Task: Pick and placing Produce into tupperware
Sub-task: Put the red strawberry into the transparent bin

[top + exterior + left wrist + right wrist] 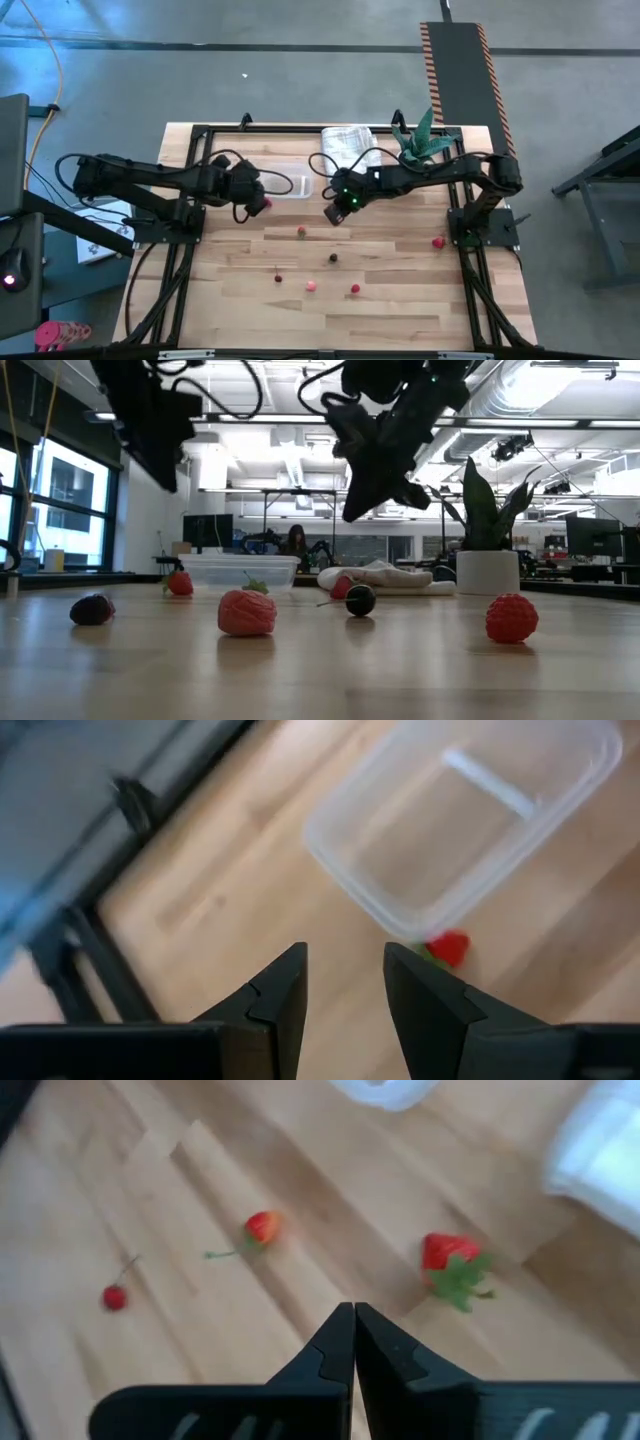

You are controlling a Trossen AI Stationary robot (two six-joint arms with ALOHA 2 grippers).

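Note:
The clear tupperware tub (pixel 285 181) stands on the table's far half and also shows in the left wrist view (pixel 470 810) and the low view (pixel 240 572). A red strawberry (pixel 265 203) (pixel 447 948) lies on the wood by the tub's near edge. Other small produce pieces lie scattered on the near half: a strawberry (pixel 300 232), a dark berry (pixel 333 257), a pink piece (pixel 311 285), a red one (pixel 355 289) and a raspberry (pixel 437 242). My left gripper (pixel 244 208) (pixel 345 985) hovers open and empty beside the tub's left end. My right gripper (pixel 333 214) (pixel 352 1325) hangs shut and empty above the table, right of the tub.
A folded white cloth (pixel 347 145) and a potted green plant (pixel 425 140) sit at the far edge, behind the right arm. A stemmed cherry (pixel 114 1296) and two strawberries (pixel 262 1228) (pixel 450 1260) lie ahead of the right gripper. The arms' black frames run along both table sides.

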